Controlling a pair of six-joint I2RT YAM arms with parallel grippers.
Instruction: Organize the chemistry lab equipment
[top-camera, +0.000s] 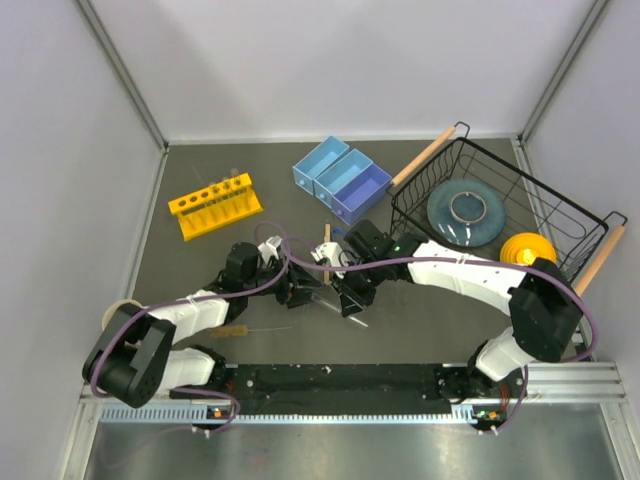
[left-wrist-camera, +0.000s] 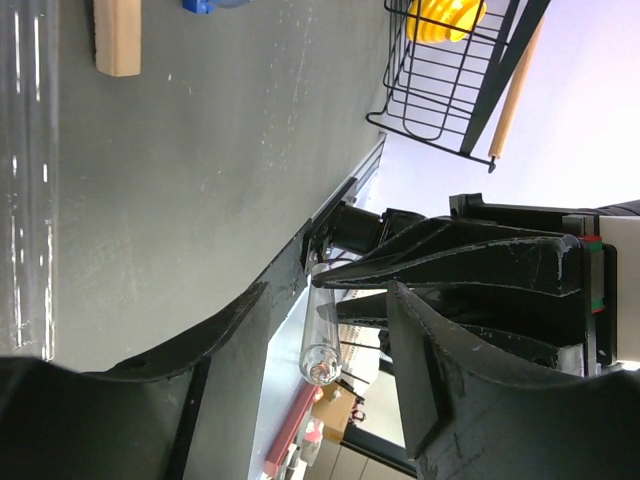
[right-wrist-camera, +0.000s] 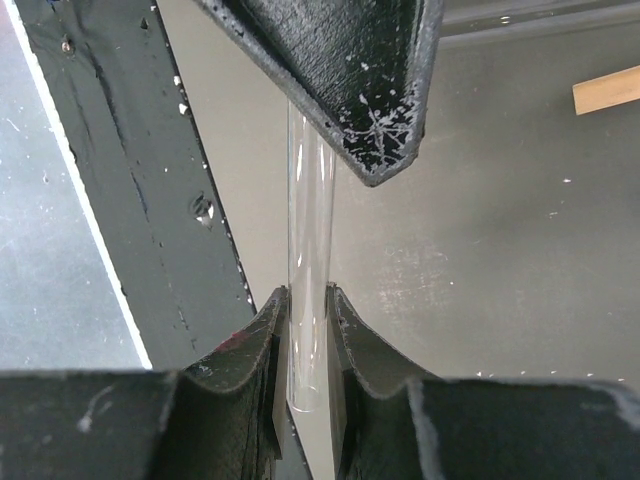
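A thin clear glass tube (right-wrist-camera: 308, 260) is clamped between the fingers of my right gripper (right-wrist-camera: 308, 345), which is shut on it. The tube's rounded free end (left-wrist-camera: 322, 340) hangs between the fingers of my left gripper (left-wrist-camera: 325, 375), which stand apart with a gap on each side of the glass. Both grippers meet above the middle of the table, left gripper (top-camera: 300, 293) beside right gripper (top-camera: 337, 285). A short flat wooden stick (top-camera: 327, 241) lies just behind them. Another glass tube (left-wrist-camera: 30, 180) lies on the table. The tan bristle brush (top-camera: 230, 330) lies near the left arm.
A yellow tube rack (top-camera: 215, 207) stands at the back left, and blue boxes (top-camera: 340, 178) at the back centre. The black wire basket (top-camera: 560, 205) at the right holds a grey-blue plate (top-camera: 465, 213) and a yellow bowl (top-camera: 527, 248).
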